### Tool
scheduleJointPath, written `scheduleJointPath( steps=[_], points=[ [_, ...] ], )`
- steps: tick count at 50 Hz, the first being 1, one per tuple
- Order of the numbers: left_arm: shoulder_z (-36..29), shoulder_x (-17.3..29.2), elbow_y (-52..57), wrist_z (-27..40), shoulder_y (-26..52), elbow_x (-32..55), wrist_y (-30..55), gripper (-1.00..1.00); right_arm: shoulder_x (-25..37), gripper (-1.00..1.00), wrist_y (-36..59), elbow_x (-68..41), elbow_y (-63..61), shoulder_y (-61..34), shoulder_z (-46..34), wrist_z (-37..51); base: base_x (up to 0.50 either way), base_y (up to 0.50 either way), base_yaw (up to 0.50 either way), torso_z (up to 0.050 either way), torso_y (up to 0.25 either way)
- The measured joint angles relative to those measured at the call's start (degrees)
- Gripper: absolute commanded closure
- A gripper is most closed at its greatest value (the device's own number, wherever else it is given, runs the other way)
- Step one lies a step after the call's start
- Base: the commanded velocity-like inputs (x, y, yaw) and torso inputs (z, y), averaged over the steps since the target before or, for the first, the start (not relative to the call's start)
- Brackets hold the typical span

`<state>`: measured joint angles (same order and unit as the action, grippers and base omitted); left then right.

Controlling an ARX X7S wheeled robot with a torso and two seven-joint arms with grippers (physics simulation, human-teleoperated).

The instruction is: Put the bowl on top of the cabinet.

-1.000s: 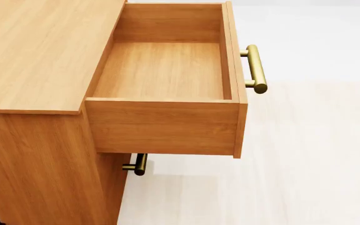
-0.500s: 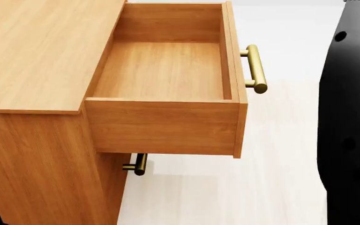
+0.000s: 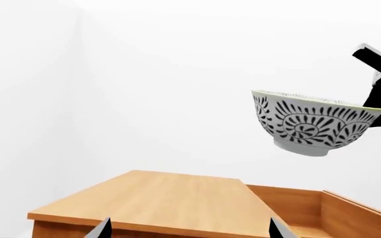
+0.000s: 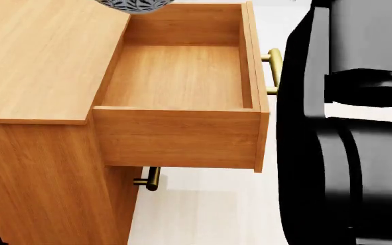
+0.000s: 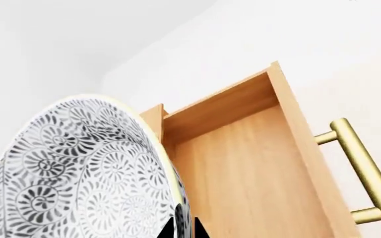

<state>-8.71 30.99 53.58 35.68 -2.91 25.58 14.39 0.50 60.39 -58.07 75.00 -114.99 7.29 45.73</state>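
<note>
Broadly, saw the cabinet (image 4: 39, 56) filling the left of the head view: light-brown wood, with a flat top. Noted its upper drawer (image 4: 175, 76) pulled far out, showing a plain wooden floor and walls. Saw pale floor (image 4: 203, 214) beneath and beside it.

Next in size, found the black right arm (image 4: 359, 127) covering most of the right side of the head view, in front of part of the drawer's front.

Then spotted the bowl (image 3: 313, 121) up in the air, touching neither the cabinet top nor the drawer. In the left wrist view, saw it well above the wood with a clear gap, tipped slightly, dark leaf pattern on white and a pale greenish rim. In the head view, caught only its underside (image 4: 133, 5) at the upper edge, over the line where the cabinet top meets the drawer's back corner. In the right wrist view, saw its patterned inside (image 5: 78, 173) close up, with the open drawer beyond.

Smaller, noted the brass bar handle (image 5: 366, 171) on the drawer front and a second handle (image 4: 149, 179) lower down, under the drawer.

Lastly, found the right tool (image 5: 182, 225) pinched on the bowl's rim, and the left tool (image 3: 190, 230) spread wide with nothing between its tips.
</note>
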Motion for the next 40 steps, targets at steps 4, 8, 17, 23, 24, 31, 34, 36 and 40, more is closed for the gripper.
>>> scheduleJointPath(
  steps=[4,8,17,23,24,31,34,36,40],
  points=[
    [0.0,0.0,-0.1,0.0,0.0,0.1,-0.2,-1.00,-0.2,1.00,-2.9,-18.8,0.0,0.0,-18.1,-0.1,0.00,0.00,0.00,0.000,0.000],
    [0.1,0.1,-0.2,0.0,-0.1,0.3,-0.4,-1.00,-0.3,1.00,-6.3,-40.0,0.0,-0.6,-39.9,-1.9,0.00,0.00,0.00,0.000,0.004],
    [0.1,0.2,-0.5,0.0,-0.1,0.4,-0.7,-1.00,-0.5,1.00,-11.6,-75.7,-1.1,-2.2,-76.9,-7.3,0.00,0.00,0.00,0.000,0.000],
    [0.0,0.2,-0.7,0.1,-0.1,0.4,-0.9,-1.00,-0.5,1.00,-14.2,-87.5,-2.9,-2.2,-88.8,-9.2,0.00,0.00,0.00,0.000,0.000],
    [0.0,0.2,-0.7,0.1,-0.1,0.4,-0.9,-1.00,-0.5,1.00,-14.6,-88.9,-3.2,-2.1,-90.1,-9.4,0.00,0.00,0.00,0.000,0.000],
    [0.0,0.4,-0.6,0.3,-0.1,0.6,-0.9,-1.00,-0.5,1.00,-16.9,-95.2,-5.9,-1.4,-96.2,-10.6,0.00,0.00,0.00,0.000,0.000],
    [0.1,0.4,-0.5,0.3,-0.1,0.7,-0.9,-1.00,-0.5,1.00,-17.7,-96.8,-6.8,-0.9,-97.7,-11.0,0.00,0.00,0.00,0.000,0.000],
    [0.1,0.5,-0.5,0.4,-0.1,0.8,-0.9,-1.00,-0.5,1.00,-18.2,-97.7,-7.4,-0.6,-98.4,-11.2,0.00,0.00,0.00,0.000,0.000],
    [0.0,0.5,-0.5,0.5,-0.1,0.8,-0.9,-1.00,-0.5,1.00,-19.1,-99.1,-8.4,0.0,-99.5,-11.7,0.00,0.00,0.00,0.000,0.000]
  ],
)
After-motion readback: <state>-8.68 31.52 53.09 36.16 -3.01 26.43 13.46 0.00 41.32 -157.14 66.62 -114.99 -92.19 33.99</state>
